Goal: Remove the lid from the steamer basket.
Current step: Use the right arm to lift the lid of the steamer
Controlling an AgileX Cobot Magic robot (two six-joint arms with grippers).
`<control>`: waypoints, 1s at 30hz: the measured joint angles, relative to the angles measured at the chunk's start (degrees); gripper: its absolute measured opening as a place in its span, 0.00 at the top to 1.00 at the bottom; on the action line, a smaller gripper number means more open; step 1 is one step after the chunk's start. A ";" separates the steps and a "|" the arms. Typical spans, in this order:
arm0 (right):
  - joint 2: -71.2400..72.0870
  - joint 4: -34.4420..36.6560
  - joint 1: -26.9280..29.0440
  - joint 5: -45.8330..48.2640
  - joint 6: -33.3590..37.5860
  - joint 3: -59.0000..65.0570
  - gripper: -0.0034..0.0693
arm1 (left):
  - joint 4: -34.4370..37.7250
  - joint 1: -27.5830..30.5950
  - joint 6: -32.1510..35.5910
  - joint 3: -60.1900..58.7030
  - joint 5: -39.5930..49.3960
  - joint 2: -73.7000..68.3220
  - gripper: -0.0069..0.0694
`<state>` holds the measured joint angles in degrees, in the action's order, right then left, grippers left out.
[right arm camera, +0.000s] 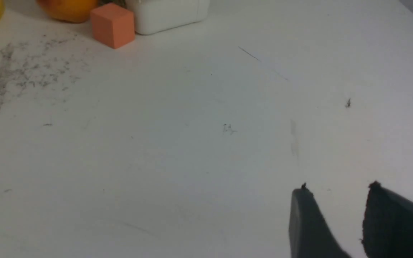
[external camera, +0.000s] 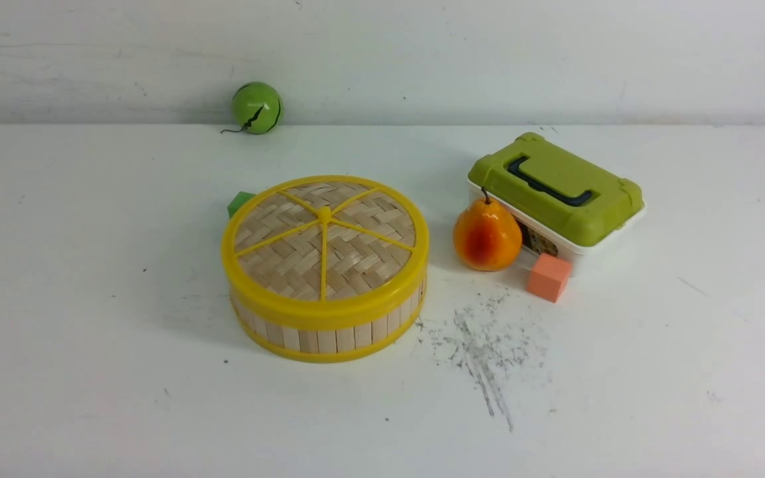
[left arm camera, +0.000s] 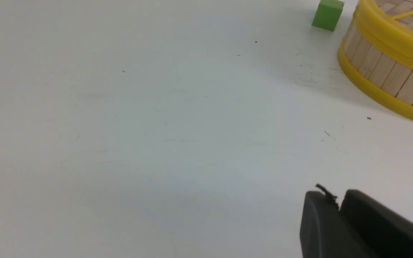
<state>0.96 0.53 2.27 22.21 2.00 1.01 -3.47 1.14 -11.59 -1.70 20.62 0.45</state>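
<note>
- Plainly, the lid (external camera: pixel 325 239) sits flat and square on the steamer basket (external camera: pixel 329 332), in the middle of the table (external camera: pixel 90 372), left of the pear (external camera: pixel 487 234) and the green-topped box (external camera: pixel 555 189).
- It looks light and stiff: woven bamboo in a hard yellow plastic rim. That rim is likely smooth and slippery, and too wide to span. The small knob (external camera: pixel 324 214) where the spokes meet, or one edge of the rim, seems the place to pinch.
- The basket is probably light too, and may rise with the lid unless it is held down.
- The front view shows the whole lid but neither arm.
- The left wrist view shows the left gripper (left arm camera: pixel 337 206), jaws together and holding nothing, some way off the basket's wall. It also shows whole a green block (left arm camera: pixel 327 14) that is half hidden from the front.
- The right wrist view shows the right gripper (right arm camera: pixel 339 190), jaws parted and empty, well apart from the basket.
</note>
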 joint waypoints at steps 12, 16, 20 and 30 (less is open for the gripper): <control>0.00 47.85 0.00 -12.46 -4.96 0.57 0.62 | 0.12 0.00 0.00 0.00 0.00 0.00 0.79; 0.00 56.52 0.00 -15.62 -4.73 0.57 0.62 | 0.17 0.00 0.00 0.00 0.00 0.00 0.79; 0.00 59.59 0.00 -17.70 -4.26 0.57 0.62 | 0.17 0.00 0.00 0.00 0.00 0.00 0.79; -3.35 59.32 0.00 -6.82 6.79 -6.49 0.74 | 0.17 0.00 0.00 0.00 0.00 0.00 0.78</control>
<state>-2.39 59.85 2.27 15.39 8.80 -5.49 -3.31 1.14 -11.59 -1.70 20.62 0.45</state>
